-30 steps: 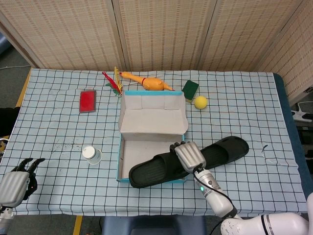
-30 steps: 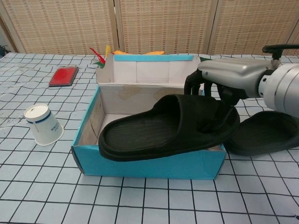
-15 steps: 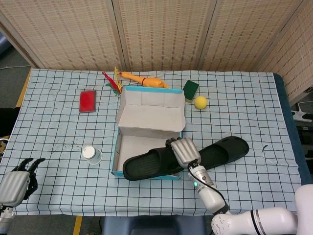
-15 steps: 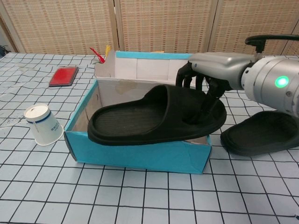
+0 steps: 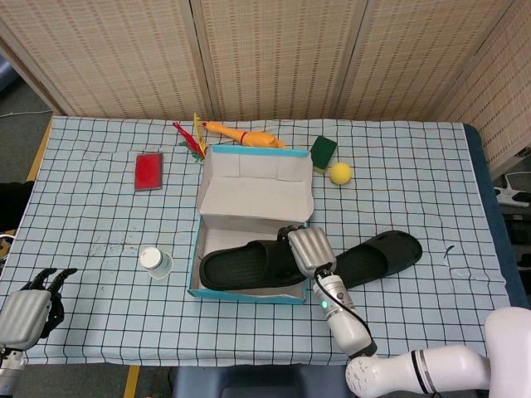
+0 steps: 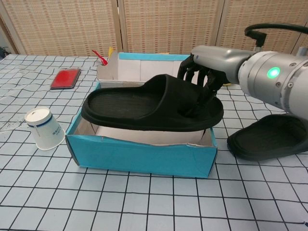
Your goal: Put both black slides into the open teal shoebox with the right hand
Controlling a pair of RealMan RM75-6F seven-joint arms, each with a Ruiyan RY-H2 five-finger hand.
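My right hand point(image 6: 204, 72) grips the strap end of one black slide point(image 6: 144, 103), fingers point(image 6: 192, 77) curled down over the strap and into the foot opening. The slide hangs level above the open teal shoebox point(image 6: 139, 154), toe pointing right, its sole just over the box's rims. From the head view the slide lies lengthwise inside the box outline, right hand point(image 5: 309, 251) at the box's right end.

The second black slide point(image 5: 377, 255) lies flat on the checked tablecloth point(image 5: 431, 182) just right of the box, angled with its far end up to the right. In the chest view it shows low behind my right forearm point(image 6: 269, 79), sole down on the cloth.

My left hand point(image 5: 29, 308) sits at the near left corner of the table, well apart from everything, holding nothing, fingers loosely spread.

A white paper cup point(image 5: 154, 262) stands upside down left of the box. A red flat case point(image 5: 148, 172) lies far left. Behind the box's raised lid: a rubber chicken point(image 5: 249, 137), a green sponge point(image 5: 323, 152) and a yellow ball point(image 5: 339, 172).
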